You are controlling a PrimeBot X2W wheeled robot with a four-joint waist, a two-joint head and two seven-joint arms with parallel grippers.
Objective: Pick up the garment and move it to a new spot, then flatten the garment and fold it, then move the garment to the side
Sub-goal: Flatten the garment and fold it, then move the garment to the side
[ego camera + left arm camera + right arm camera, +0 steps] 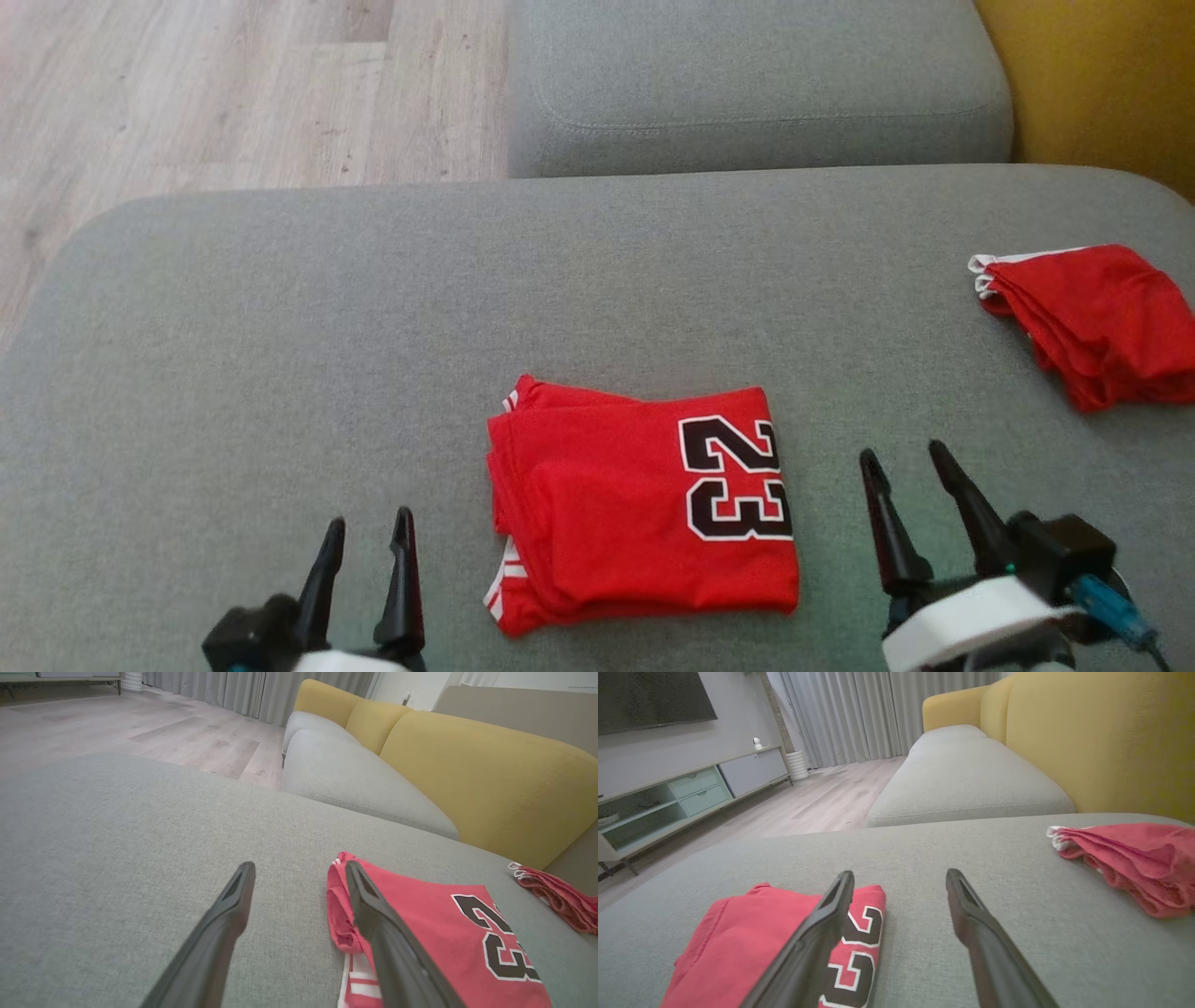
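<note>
The garment (639,504) is a red jersey with a black and white 23, folded into a rectangle on the grey cushion (280,327). It also shows in the left wrist view (420,924) and the right wrist view (752,942). My left gripper (369,537) stands open to the left of it, touching nothing. To the garment's right, my right gripper (906,457) is open too, with nothing between its fingers. In their own views the left gripper (299,865) and right gripper (900,872) hang open over the cushion.
A second folded red cloth (1092,317) lies at the cushion's right edge, also seen as red cloth (1129,858). A further grey seat cushion (756,84) lies behind, a yellow backrest (1102,84) at the right, and wooden floor (224,93) beyond the left edge.
</note>
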